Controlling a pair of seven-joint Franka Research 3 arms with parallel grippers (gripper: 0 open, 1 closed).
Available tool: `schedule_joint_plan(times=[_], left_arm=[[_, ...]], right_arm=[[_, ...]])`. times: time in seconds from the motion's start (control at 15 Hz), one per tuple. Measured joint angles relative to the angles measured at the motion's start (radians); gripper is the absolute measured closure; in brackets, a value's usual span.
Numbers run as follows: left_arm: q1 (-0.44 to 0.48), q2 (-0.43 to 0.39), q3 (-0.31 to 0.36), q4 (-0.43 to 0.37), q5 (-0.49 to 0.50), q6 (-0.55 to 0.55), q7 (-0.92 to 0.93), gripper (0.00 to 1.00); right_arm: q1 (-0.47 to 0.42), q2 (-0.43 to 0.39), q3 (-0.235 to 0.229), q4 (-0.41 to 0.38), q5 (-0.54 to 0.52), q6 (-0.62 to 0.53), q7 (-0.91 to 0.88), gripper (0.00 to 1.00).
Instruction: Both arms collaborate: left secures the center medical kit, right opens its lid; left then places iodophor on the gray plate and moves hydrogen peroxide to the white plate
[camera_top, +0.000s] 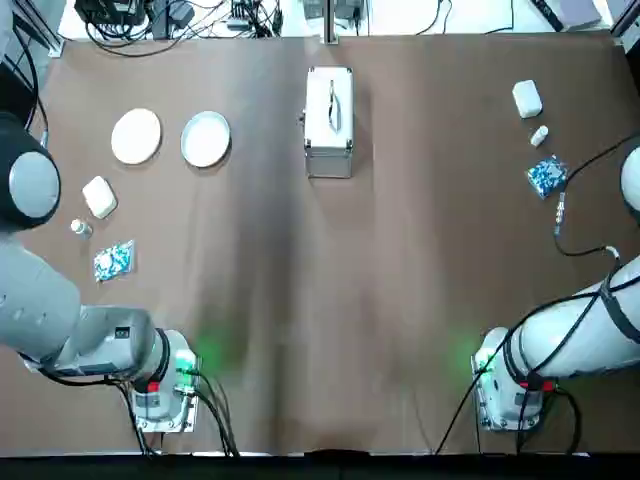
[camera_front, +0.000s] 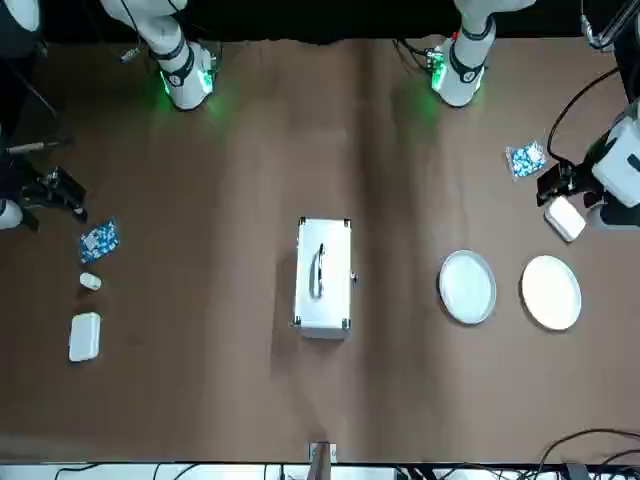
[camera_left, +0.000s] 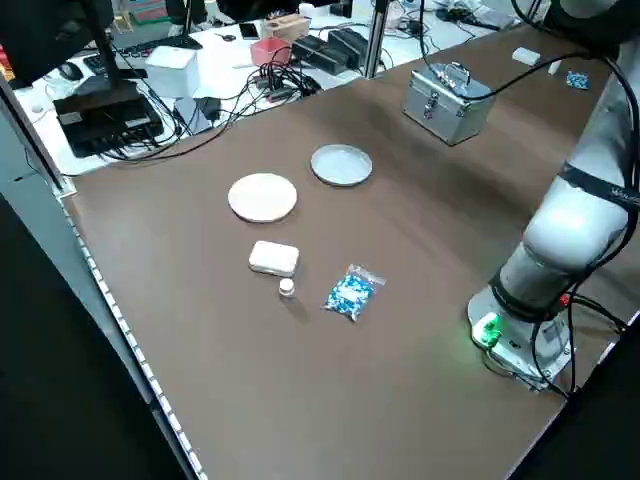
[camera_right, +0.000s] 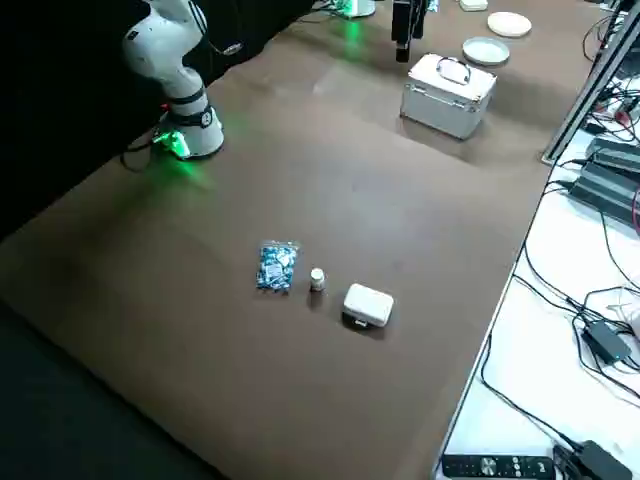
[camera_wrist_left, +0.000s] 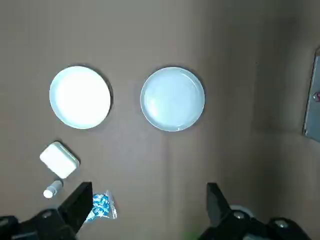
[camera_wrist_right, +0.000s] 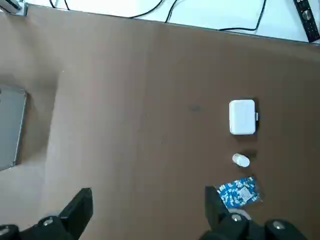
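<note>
- A brown counter (camera_top: 330, 300) fills the scene, with cables and desk gear along its far edge.
- Nearest the robot, the left arm (camera_top: 165, 385) and right arm (camera_top: 505, 385) stand on their green-lit bases, each reaching out to its own side of the counter.
- The left hand (camera_wrist_left: 148, 189) hangs high over the left side with its fingers spread wide and nothing between them. The right hand (camera_wrist_right: 147, 192) is the same over the right side — wide open and empty.
- Under the left hand lie a blue packet (camera_top: 113, 260), a small whitish bottle (camera_top: 80, 228) and a white box (camera_top: 99, 196). A like trio sits on the right side and has no part in the job.
- Farther out on the left, the white plate (camera_top: 136, 135) and the gray plate (camera_top: 206, 139) sit just beside each other, both bare.
- Farthest, at centre, the medical kit (camera_top: 329, 120) stands well apart from both hands, lid down and handle flat on top.
- Neither the iodophor nor the hydrogen peroxide is in view; I judge they are inside the shut case.
- The step in hand is the very first — nothing has been secured or opened.
- Next, the left hand should travel to the kit and brace its body. The right hand then needs to reach the latch side and lift the lid without dragging the case.
</note>
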Motion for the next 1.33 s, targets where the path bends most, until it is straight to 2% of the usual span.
schedule_joint_plan(times=[0.93, 1.33], left_arm=[[-0.005, 0.028, 0.001, -0.013, -0.001, 0.011, -0.001, 0.0], [-0.01, 0.077, -0.058, -0.029, -0.034, 0.019, -0.003, 0.0]], right_arm=[[0.029, 0.002, 0.006, -0.001, 0.018, 0.0, 0.019, 0.01], [0.053, 0.021, 0.007, -0.003, 0.111, 0.002, 0.042, 0.01]])
